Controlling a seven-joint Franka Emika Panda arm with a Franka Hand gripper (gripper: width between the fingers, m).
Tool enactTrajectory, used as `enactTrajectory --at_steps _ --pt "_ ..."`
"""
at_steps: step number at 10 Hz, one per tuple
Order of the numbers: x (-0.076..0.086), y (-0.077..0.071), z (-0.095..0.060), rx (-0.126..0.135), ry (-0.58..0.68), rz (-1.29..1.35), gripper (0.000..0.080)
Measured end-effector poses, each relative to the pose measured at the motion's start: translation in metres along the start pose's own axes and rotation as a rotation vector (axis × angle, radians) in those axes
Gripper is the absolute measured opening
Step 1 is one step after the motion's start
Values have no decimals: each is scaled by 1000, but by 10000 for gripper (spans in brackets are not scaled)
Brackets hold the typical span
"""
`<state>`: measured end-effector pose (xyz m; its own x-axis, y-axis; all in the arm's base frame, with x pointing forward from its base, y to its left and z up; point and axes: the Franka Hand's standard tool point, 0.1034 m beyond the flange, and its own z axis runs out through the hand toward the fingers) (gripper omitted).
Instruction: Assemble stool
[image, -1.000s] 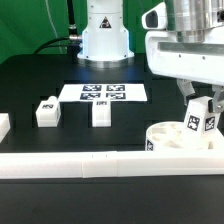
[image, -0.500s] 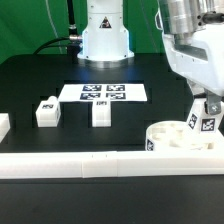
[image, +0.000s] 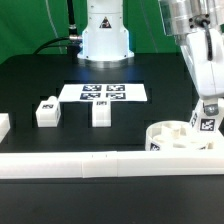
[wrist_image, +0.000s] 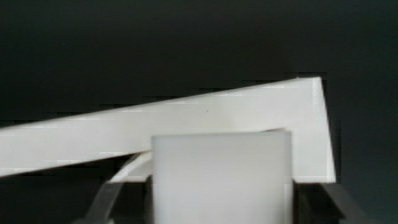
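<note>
Showed the gripper (image: 205, 108) pinching one tagged leg (image: 207, 125) by its sides, upright at the edge of the round seat (image: 168, 140) on the exterior view's right; could not tell whether leg and seat touched. Showed a second leg (image: 47, 111) and a third leg (image: 100, 113) lying apart on the black table (image: 30, 75), near the marker board (image: 103, 92) and behind the long rail (image: 90, 163).

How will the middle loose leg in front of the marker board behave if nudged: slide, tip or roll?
The middle leg is squat with flat faces, so it should slide, not roll; tipping seems unlikely. It looks like moulded white plastic, like the held leg: probably stiff and light. Smooth faces may be slippery.
</note>
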<state>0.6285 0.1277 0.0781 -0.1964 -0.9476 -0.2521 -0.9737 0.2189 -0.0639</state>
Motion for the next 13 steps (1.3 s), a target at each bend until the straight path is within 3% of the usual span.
enactTrajectory --at_steps 1,3,6,8,10,11,12,13 --pt "2 -2 0 26 -24 174 340" --pt "4 -2 -1 43 -53 405 340" --pt "6 -4 -1 117 -110 588 340" --pt "6 -4 -1 123 -116 588 340" --pt "5 -3 0 122 -115 571 558" --pt "5 -3 -1 119 -111 538 558" --pt "5 -6 -9 126 -110 467 630" --pt "12 -9 -19 142 -107 408 644"
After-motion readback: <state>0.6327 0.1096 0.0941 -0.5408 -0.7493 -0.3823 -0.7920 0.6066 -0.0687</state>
